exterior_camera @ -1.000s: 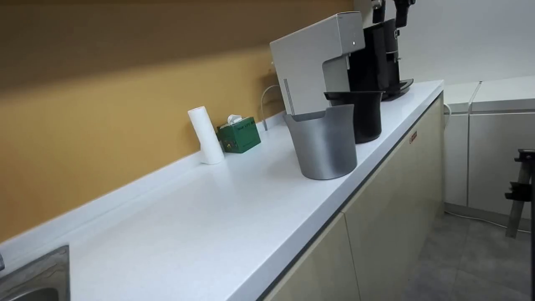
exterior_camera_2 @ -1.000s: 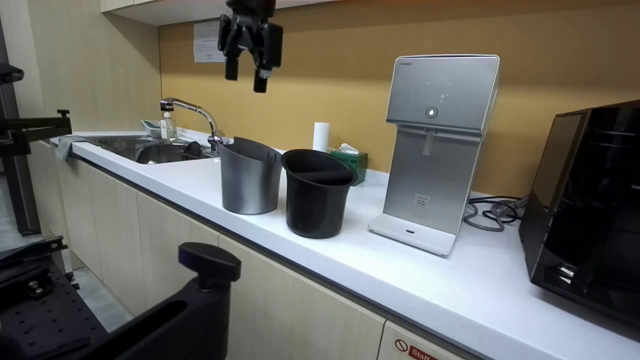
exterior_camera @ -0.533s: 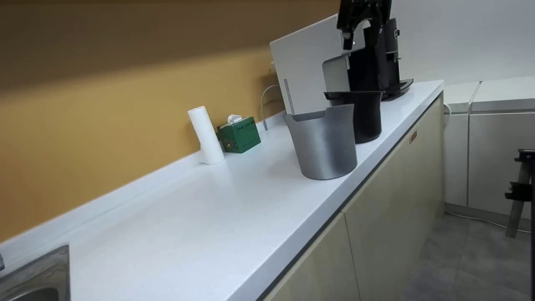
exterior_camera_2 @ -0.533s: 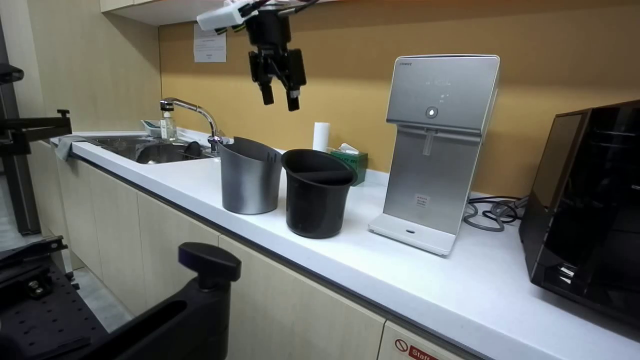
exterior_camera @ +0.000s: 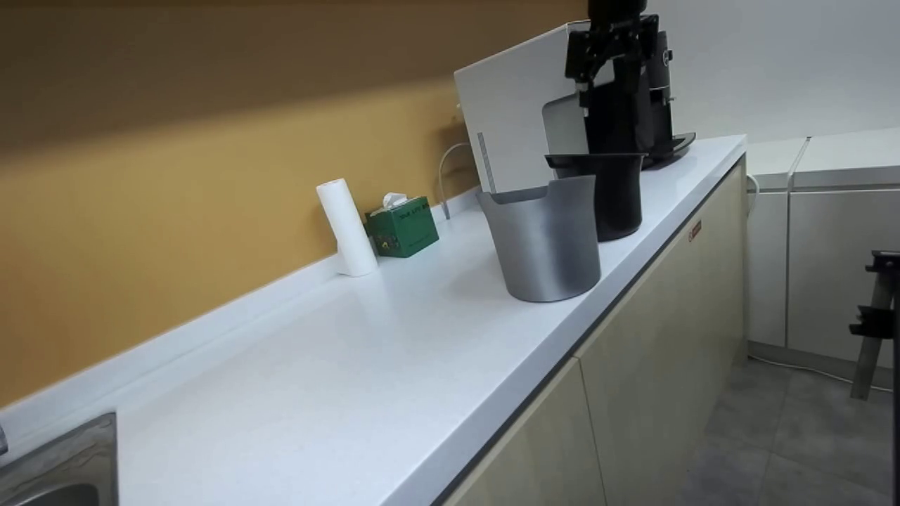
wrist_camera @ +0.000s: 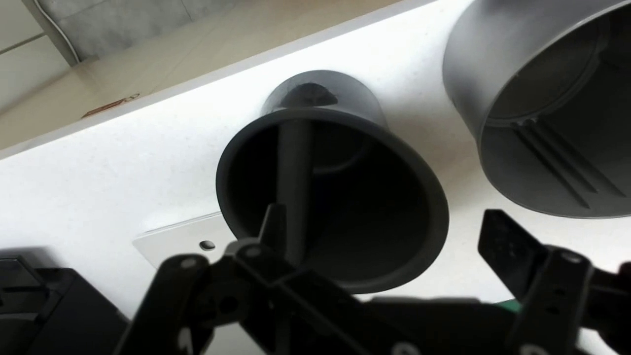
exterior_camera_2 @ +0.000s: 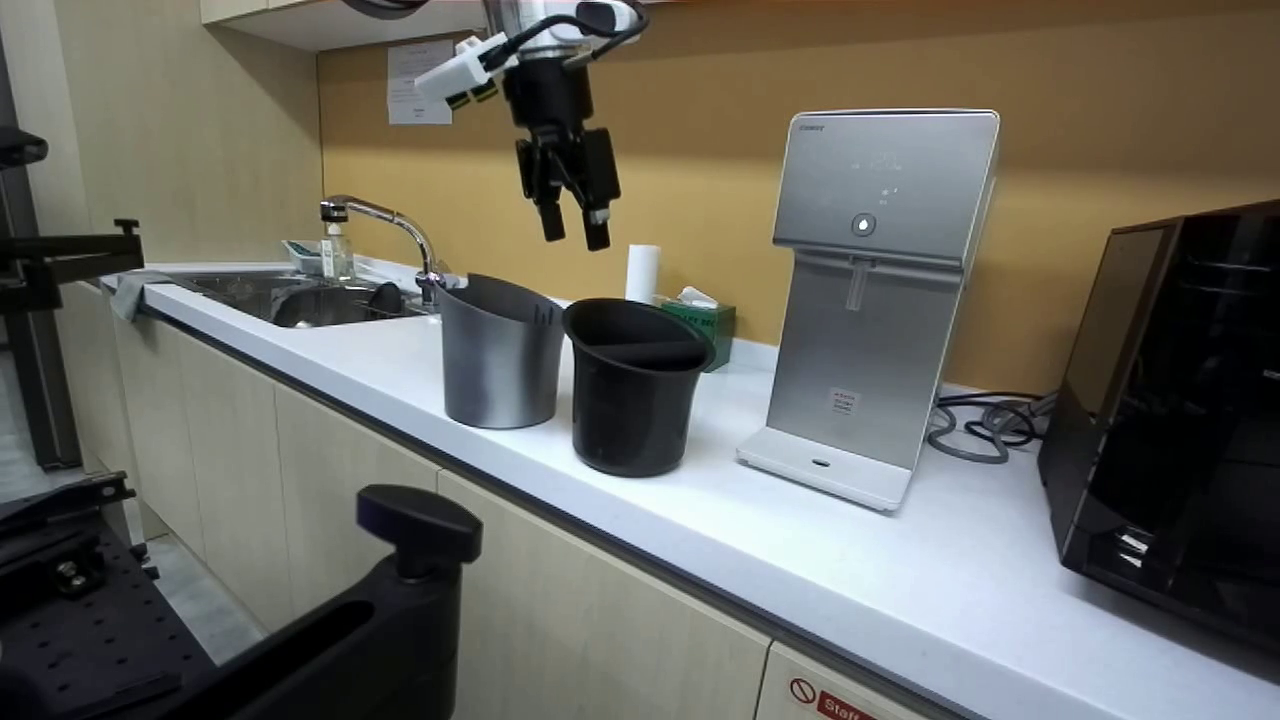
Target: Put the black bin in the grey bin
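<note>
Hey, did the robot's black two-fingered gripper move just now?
Yes. In an exterior view, the black two-fingered gripper has moved down and rightward in the picture, toward the tall silver box-shaped dispenser, which has stayed put.

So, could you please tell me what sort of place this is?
Most likely a pantry or kitchenette: there is a steel sink, what looks like a water dispenser on the white counter, and a small red label on a cabinet door, too blurred to read.
</note>
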`<state>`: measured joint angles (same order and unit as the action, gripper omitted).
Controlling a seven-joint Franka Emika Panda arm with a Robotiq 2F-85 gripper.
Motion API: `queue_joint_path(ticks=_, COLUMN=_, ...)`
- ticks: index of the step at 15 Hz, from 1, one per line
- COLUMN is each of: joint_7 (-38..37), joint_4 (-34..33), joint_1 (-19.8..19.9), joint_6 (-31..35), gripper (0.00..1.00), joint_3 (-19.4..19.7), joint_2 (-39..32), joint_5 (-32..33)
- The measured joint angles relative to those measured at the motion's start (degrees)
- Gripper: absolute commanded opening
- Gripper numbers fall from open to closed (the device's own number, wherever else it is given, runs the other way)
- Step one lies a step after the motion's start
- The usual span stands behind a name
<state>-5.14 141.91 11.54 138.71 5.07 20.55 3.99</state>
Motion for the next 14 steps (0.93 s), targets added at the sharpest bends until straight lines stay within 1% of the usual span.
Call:
queue_joint_path(ticks=4, joint_7=-0.48, joint_4=-0.13, joint_1=0.15, joint_6=0.32, gripper=1.0, joint_3=0.07, joint_2=-1.11, joint_5=-0.52)
queue_joint_path(ticks=9, joint_7=-1.9, joint_4=-1.77, joint_1=1.36, joint_6=5.21, gripper=1.0, joint_3=0.1, joint_2=-5.36, joint_5=-0.07)
queue_joint_path(ticks=11, joint_7=-4.37, joint_4=-3.17, joint_1=1.83, joint_6=6.75, gripper=1.0, joint_3=0.08, joint_2=-7.8, joint_5=1.02)
queue_joint_path(ticks=14, joint_7=-9.99, joint_4=-5.99, joint_1=2.7, joint_6=7.0, gripper=1.0, joint_3=0.04, joint_2=-11.83, joint_5=4.18)
